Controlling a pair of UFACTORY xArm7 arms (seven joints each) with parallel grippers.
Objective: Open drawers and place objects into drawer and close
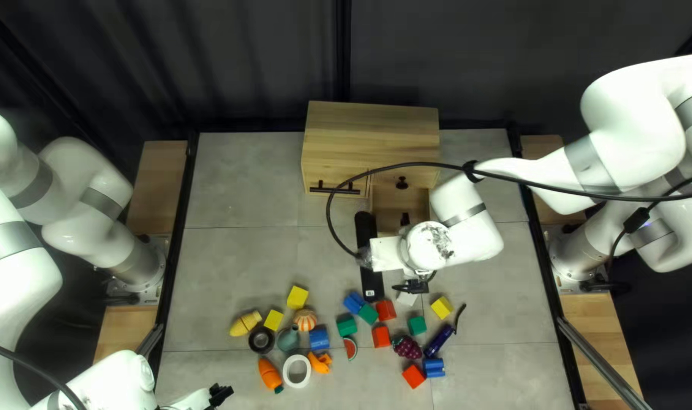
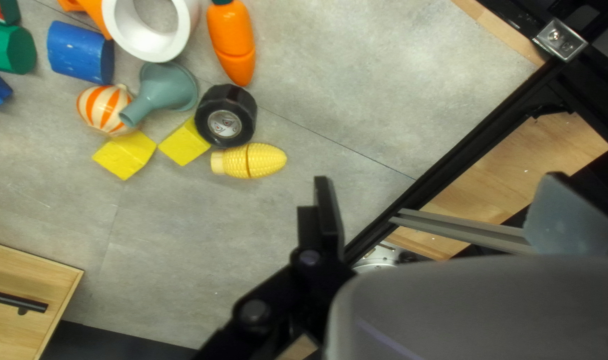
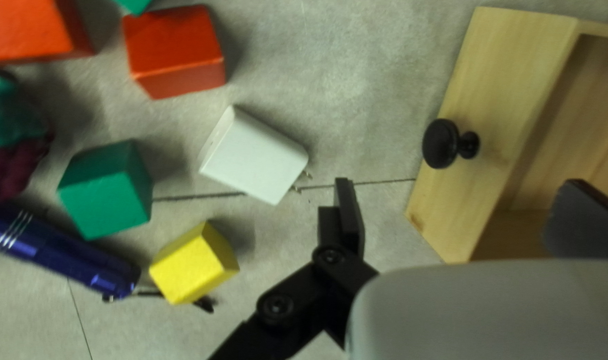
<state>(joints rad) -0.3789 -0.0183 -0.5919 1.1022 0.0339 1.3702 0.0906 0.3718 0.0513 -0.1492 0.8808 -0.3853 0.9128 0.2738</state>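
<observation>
While 1 drawer (image 3: 497, 87) gapes, 3 yellow blocks (image 1: 442, 307) lie outside.

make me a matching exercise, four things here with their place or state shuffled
Things
1. black tape roll
2. white adapter
3. lower drawer
4. funnel

Places and states
A. pulled open
B. spout toward the striped ball
C. between the toy carrot and toy corn
D. between a red block and a yellow block

Pairs: 1-C, 2-D, 3-A, 4-B
</observation>
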